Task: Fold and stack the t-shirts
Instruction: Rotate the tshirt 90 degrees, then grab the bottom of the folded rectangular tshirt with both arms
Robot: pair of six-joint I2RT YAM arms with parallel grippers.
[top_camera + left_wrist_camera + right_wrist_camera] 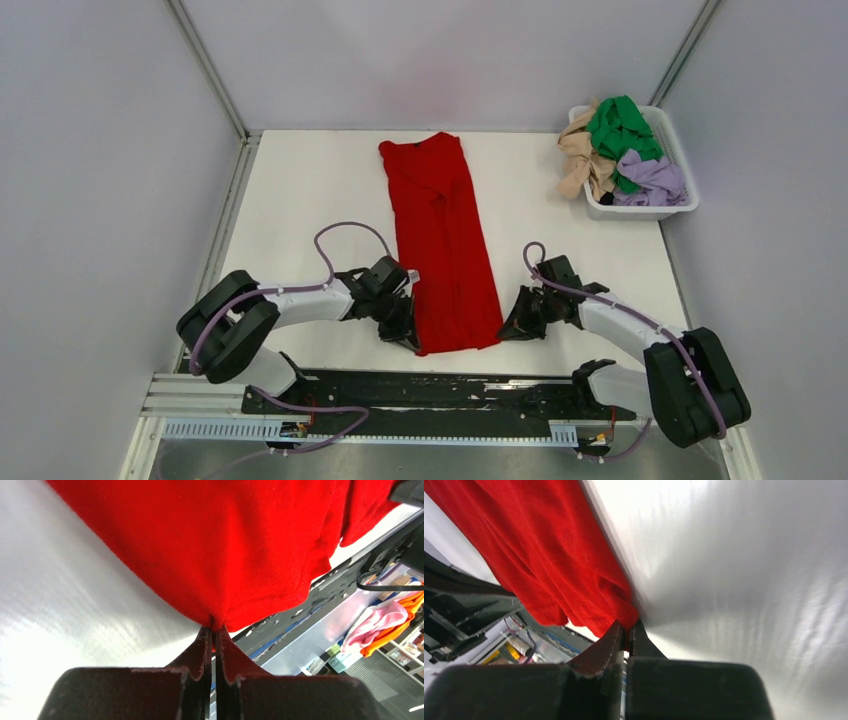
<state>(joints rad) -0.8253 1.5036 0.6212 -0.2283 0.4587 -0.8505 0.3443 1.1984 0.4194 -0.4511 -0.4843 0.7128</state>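
Red t-shirt (pixel 440 245) lies lengthwise mid-table (pixel 300 200) as a long narrow strip, collar end far, hem end near, close to the near edge.

Left claw (pixel 215 628) clenched on the near-left hem corner. Wrist view shows only a small pinch of cloth between the tips.

Right claw (pixel 628 626) clenched on the near-right corner. Also a thin bite at the very edge, with folded layers bunched just beside it.

Green t-shirt (pixel 620 125), beige t-shirt (pixel 580 155) and lavender t-shirt (pixel 655 180) are heaped in the white basket (pixel 680 205), far right.

Risks, as judged:
- Both bites are shallow. Drag from the rest of the cloth on the table could pull a corner free once the hem is carried toward the far end.
- Cannot tell whether each claw holds every layer. If only the top layer is caught, the strip may open and the side folds spill.
- One arm leading the other would skew the fold and leave the hem off-line with the collar.
- Lifting too low would crumple the middle rather than lay it over.
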